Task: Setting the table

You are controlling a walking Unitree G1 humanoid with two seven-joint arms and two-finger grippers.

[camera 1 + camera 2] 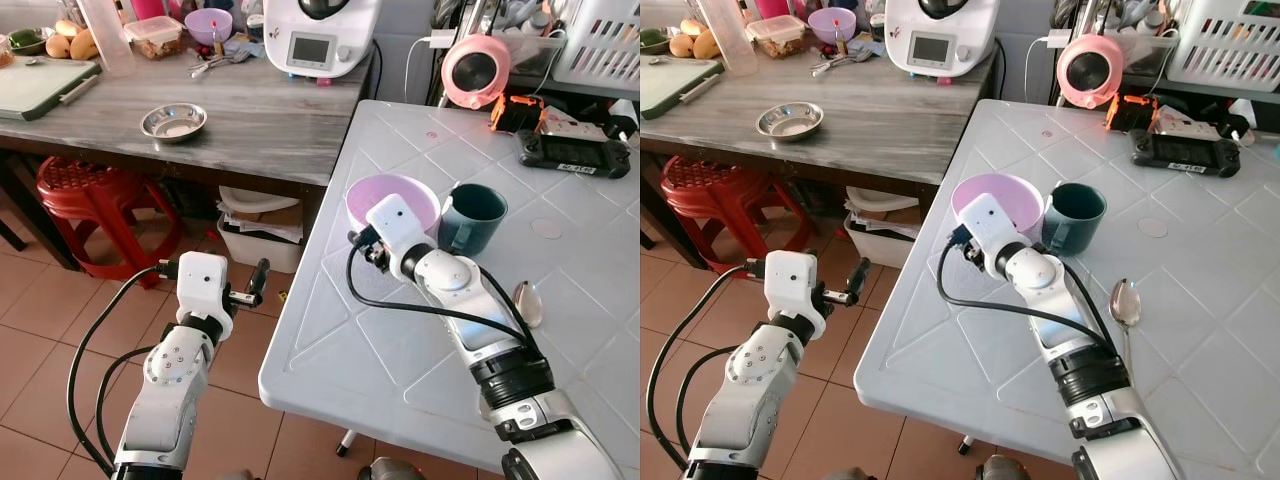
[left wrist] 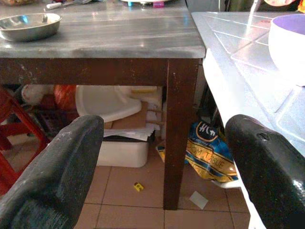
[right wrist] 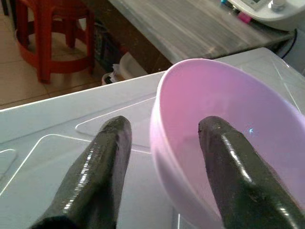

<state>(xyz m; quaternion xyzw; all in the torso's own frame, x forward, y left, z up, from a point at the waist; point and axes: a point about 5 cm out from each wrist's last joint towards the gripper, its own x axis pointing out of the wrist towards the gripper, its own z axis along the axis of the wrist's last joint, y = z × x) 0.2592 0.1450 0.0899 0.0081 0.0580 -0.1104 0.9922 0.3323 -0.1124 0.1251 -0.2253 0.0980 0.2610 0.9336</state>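
A white bench (image 1: 420, 340) with a diamond-patterned top has its near-left corner jutting toward the viewer; tiled floor (image 1: 40, 330) lies open beside that edge. A grey wooden bench (image 1: 250, 110) stands behind the floor, touching or nearly touching the white bench's far-left side, with a red stool (image 1: 90, 200) and a white bin (image 1: 255, 240) tucked beneath it.

The landmark is a lilac bowl (image 1: 392, 200) on the white bench, close to its left edge. A dark green mug (image 1: 472, 217) stands just right of the bowl. A metal spoon (image 1: 527, 302) lies nearer the viewer than the mug, well apart from the bowl. Beyond the bowl, at the back, are a black handheld controller (image 1: 573, 153) and a pink round appliance (image 1: 477, 68). A steel dish (image 1: 173, 122) sits far left of the bowl on the grey bench.

The right claw (image 3: 164, 157) straddles the bowl's near rim, one finger inside, one outside, spread on either side; contact cannot be confirmed.

The left claw (image 1: 255, 290) hangs over the floor, left of the bowl, fingers wide apart and empty.
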